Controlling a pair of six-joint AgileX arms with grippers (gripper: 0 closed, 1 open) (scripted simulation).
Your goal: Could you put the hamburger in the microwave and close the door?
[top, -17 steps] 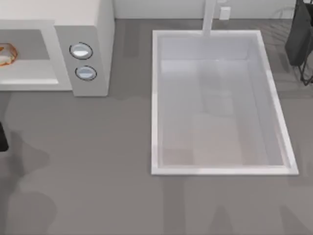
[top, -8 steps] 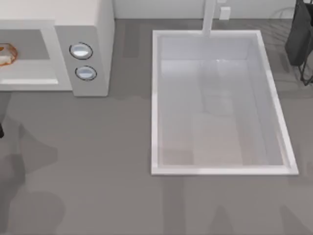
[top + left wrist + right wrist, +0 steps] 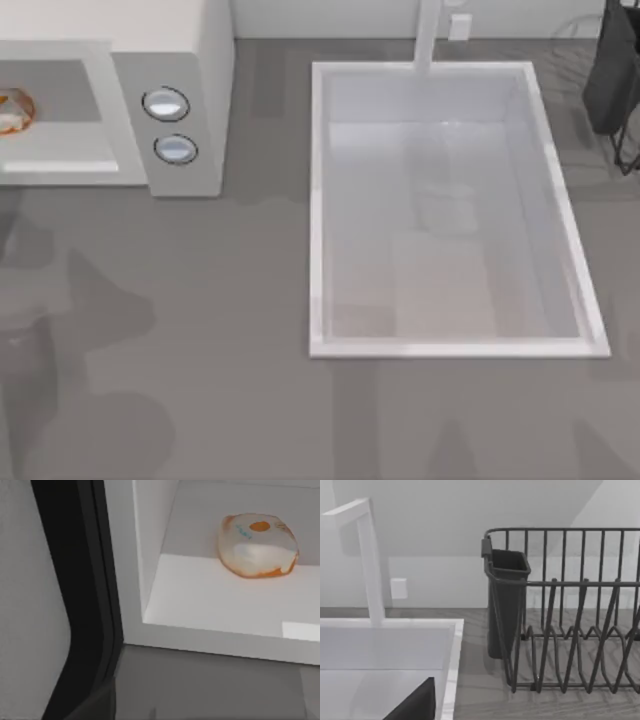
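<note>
The hamburger is seen lying inside the microwave, door open; neither pincer's state can be told.

I saw soft, even light; blurred grey shadows pooled on the worktop at near left.

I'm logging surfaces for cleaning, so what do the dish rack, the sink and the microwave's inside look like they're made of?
Dish rack: dark thin bars, likely coated wire, matte; its cutlery cup looks like dark plastic.
Sink: plain white basin with soft reflections, perhaps ceramic or enamel.
Microwave: off-white smooth shell, painted metal or plastic; its cavity floor under the hamburger is flat white with a faint sheen.
</note>
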